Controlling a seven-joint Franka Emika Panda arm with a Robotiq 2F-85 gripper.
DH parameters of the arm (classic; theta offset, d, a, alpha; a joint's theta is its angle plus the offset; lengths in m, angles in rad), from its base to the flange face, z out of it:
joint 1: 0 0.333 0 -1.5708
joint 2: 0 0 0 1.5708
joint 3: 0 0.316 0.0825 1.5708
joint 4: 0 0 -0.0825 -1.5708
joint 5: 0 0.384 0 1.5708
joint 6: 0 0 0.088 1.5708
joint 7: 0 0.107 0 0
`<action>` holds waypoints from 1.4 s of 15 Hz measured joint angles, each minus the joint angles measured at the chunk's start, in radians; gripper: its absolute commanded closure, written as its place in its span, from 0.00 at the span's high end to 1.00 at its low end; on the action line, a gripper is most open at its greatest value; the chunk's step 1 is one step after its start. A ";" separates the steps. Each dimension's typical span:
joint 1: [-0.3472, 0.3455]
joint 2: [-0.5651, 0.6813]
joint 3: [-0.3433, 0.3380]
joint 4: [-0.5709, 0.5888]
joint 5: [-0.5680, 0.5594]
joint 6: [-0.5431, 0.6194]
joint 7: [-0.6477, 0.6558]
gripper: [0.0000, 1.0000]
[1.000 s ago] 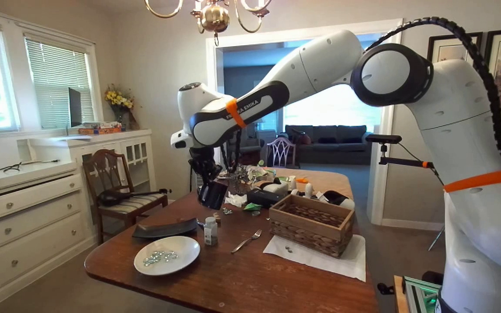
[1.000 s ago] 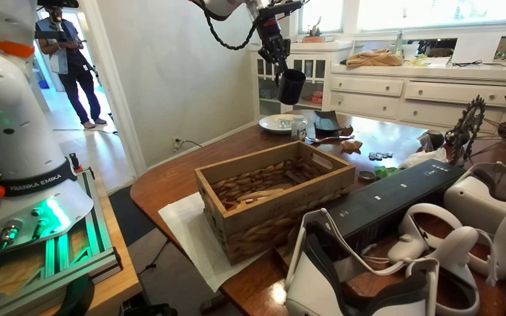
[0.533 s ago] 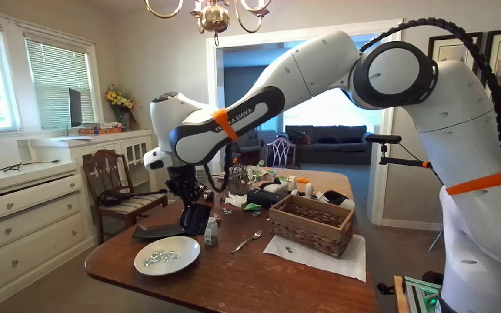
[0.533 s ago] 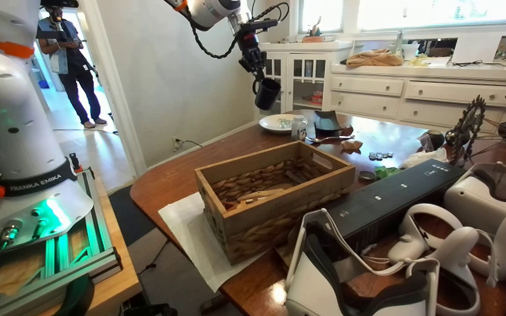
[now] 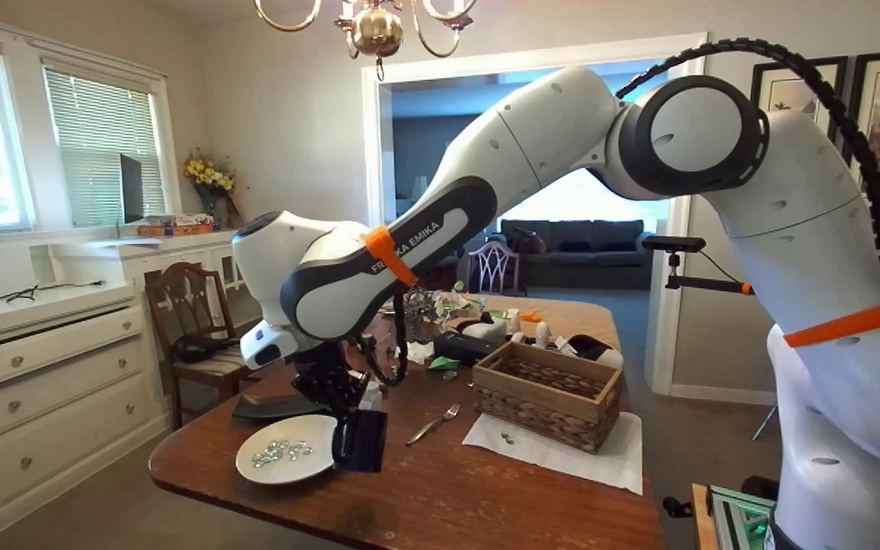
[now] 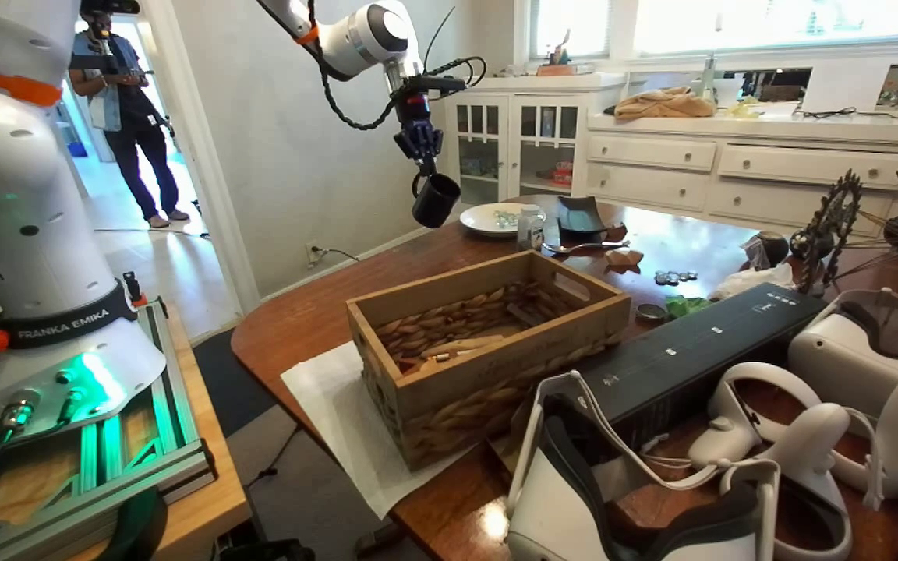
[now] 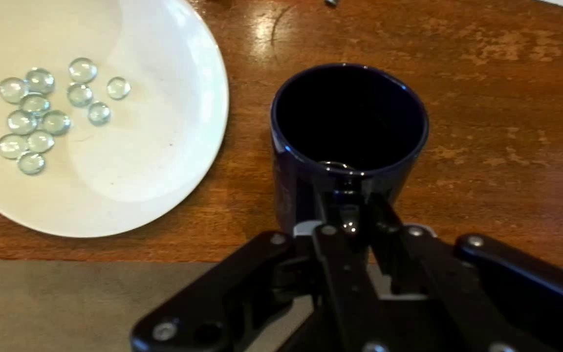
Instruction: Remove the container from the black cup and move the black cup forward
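Observation:
The black cup (image 6: 436, 201) is a glossy dark mug with a side handle. My gripper (image 6: 424, 167) is shut on its handle and holds it in the air, tilted. In the wrist view the cup (image 7: 291, 190) shows its open mouth, dark inside; the gripper (image 7: 350, 212) comes in from below with its fingers close together at the handle. In an exterior view the cup (image 5: 363, 441) hangs beside the white plate, over the table's near part. A small clear jar (image 6: 531, 226) stands on the table; in an exterior view the gripper (image 5: 350, 416) partly hides it.
A white plate (image 5: 257, 462) with glass beads stands beside the cup. A dark curved tray (image 6: 580, 218), a fork (image 5: 434, 425) and a wicker basket (image 5: 547, 393) on white paper are on the table. Headsets and a long black box (image 6: 698, 351) lie farther along. The table edge (image 7: 242, 256) is near.
My gripper has carried the cup past the jar and plate toward the table's near edge. It moved lower in both exterior views. The other objects have stayed put.

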 measured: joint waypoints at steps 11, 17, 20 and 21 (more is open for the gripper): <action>0.035 0.016 -0.014 -0.017 -0.247 -0.333 0.234 0.05; 0.045 0.090 -0.009 -0.004 -0.357 -0.341 0.395 0.05; 0.060 0.131 -0.009 0.018 -0.413 -0.383 0.423 0.05; 0.066 0.144 -0.008 0.029 -0.429 -0.406 0.424 0.05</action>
